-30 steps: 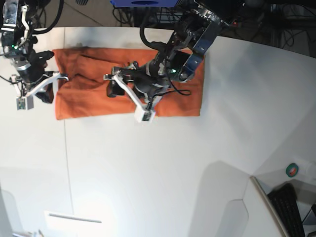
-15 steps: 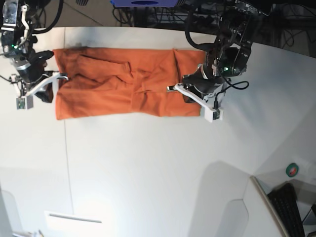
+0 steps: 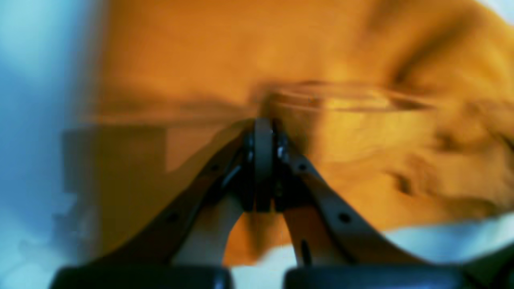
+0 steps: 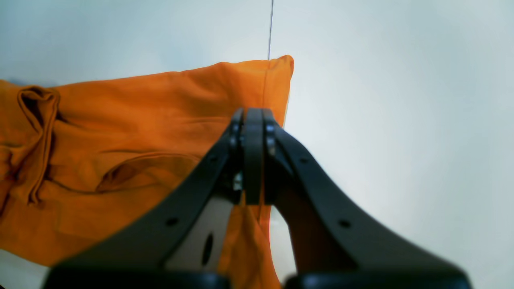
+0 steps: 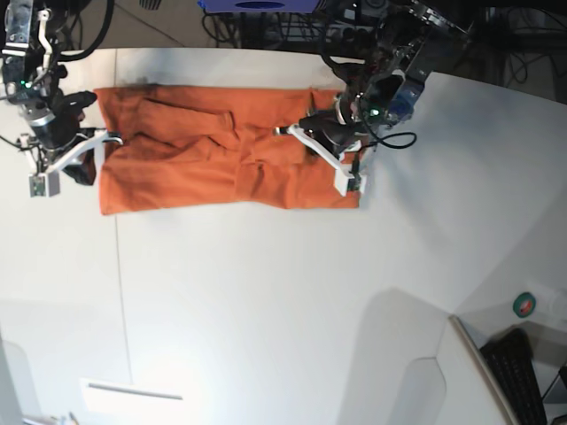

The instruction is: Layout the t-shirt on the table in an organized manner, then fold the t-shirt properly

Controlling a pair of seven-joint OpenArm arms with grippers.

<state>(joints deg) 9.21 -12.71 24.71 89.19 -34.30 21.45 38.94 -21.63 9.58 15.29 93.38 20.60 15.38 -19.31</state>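
The orange t-shirt (image 5: 195,168) lies as a long, wrinkled rectangle across the back of the white table (image 5: 266,292). My right gripper (image 5: 87,168) is at the shirt's left edge. In the right wrist view its jaws (image 4: 249,152) are shut and empty, with the shirt's edge (image 4: 140,120) flat under the tips, near the corner. My left gripper (image 5: 321,149) is over the right part of the shirt. Its wrist view is blurred and shows the jaws (image 3: 263,160) shut and empty above the orange cloth (image 3: 361,60).
A thin dark seam line (image 5: 118,283) runs forward from the shirt's front left corner. A small green and red round thing (image 5: 524,305) and a black keyboard (image 5: 518,372) are at the lower right. A white slab (image 5: 133,390) lies at the front left. Cables hang behind the table's back edge.
My left gripper swept from the shirt's middle to near its right edge, then came back over the right part. The right arm has not moved. The shirt's outline is about the same.
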